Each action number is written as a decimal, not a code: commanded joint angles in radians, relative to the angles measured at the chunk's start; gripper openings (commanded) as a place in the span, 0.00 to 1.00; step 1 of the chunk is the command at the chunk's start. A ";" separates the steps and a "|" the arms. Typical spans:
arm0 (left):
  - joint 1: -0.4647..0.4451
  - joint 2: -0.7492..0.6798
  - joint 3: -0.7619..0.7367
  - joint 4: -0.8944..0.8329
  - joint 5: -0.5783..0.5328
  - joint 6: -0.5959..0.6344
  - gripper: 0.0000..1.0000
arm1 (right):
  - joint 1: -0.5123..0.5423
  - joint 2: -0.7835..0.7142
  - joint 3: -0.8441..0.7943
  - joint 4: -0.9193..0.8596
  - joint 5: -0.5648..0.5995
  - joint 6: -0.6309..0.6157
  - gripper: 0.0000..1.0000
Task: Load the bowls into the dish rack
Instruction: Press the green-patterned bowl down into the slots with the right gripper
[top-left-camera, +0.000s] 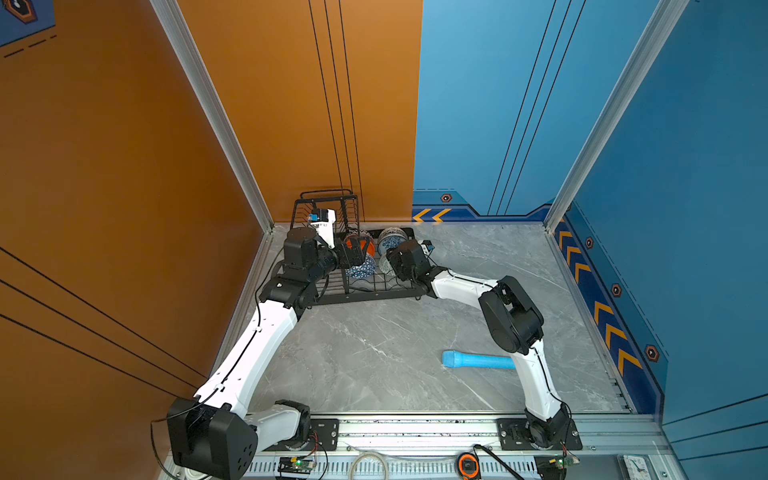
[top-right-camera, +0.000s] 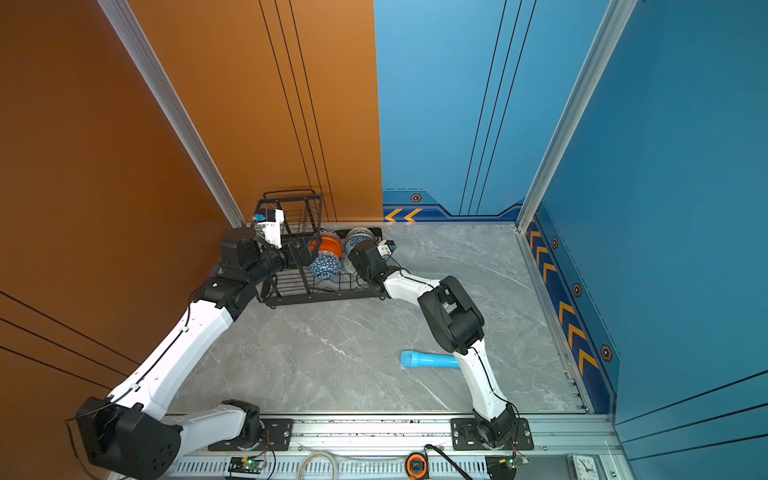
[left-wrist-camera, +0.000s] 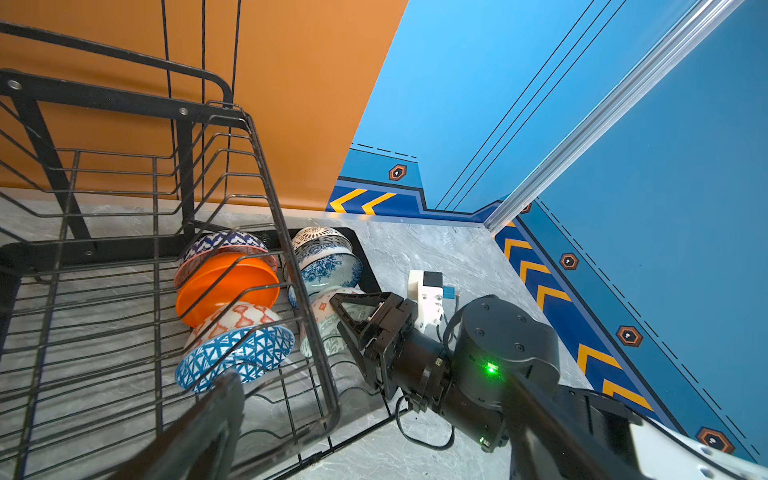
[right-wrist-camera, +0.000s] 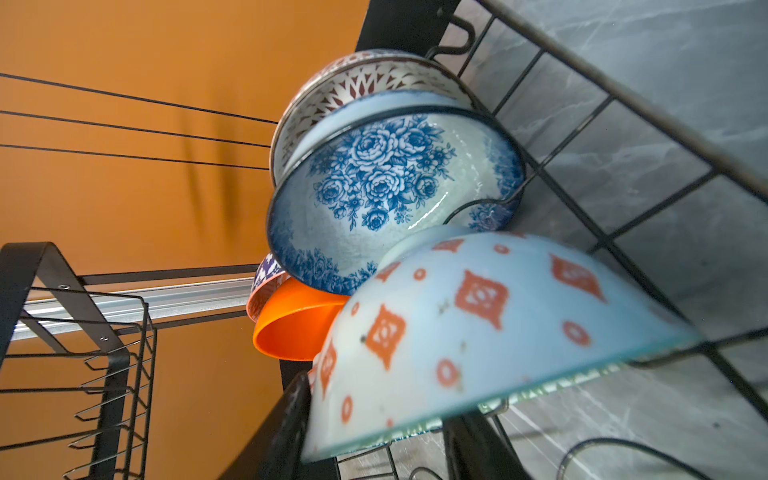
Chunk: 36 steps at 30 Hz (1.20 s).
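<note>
Bowl (right-wrist-camera: 478, 332) seated at rack's (top-left-camera: 365, 296) three o'clock end, right hand (left-wrist-camera: 337, 314) parted around it, left hand (top-left-camera: 358, 252) spread, empty; next, withdraw straight.

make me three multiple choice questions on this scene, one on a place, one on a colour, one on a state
1. Where does the light blue cylinder lie?
A leaning on the orange wall
B on the table, outside the dish rack
C inside the dish rack

2. What colour is the plain bowl in the rack?
A green
B orange
C black

3. The raised basket is:
A empty
B full of bowls
C tipped on its side

Answers
1 B: both top views show it flat on bare marble.
2 B: its glossy inside shows orange in the left wrist view.
3 A: the left wrist view shows only bare wire in it.
</note>
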 joint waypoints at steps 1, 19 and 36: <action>0.008 0.002 -0.028 -0.023 0.005 0.002 0.98 | -0.010 -0.063 -0.012 -0.032 0.000 -0.030 0.54; 0.009 -0.001 -0.027 -0.022 0.006 0.002 0.98 | -0.020 -0.090 -0.036 -0.004 -0.011 -0.047 0.61; 0.008 -0.005 -0.029 -0.022 0.004 0.002 0.98 | -0.022 -0.111 -0.063 0.013 -0.015 -0.053 0.87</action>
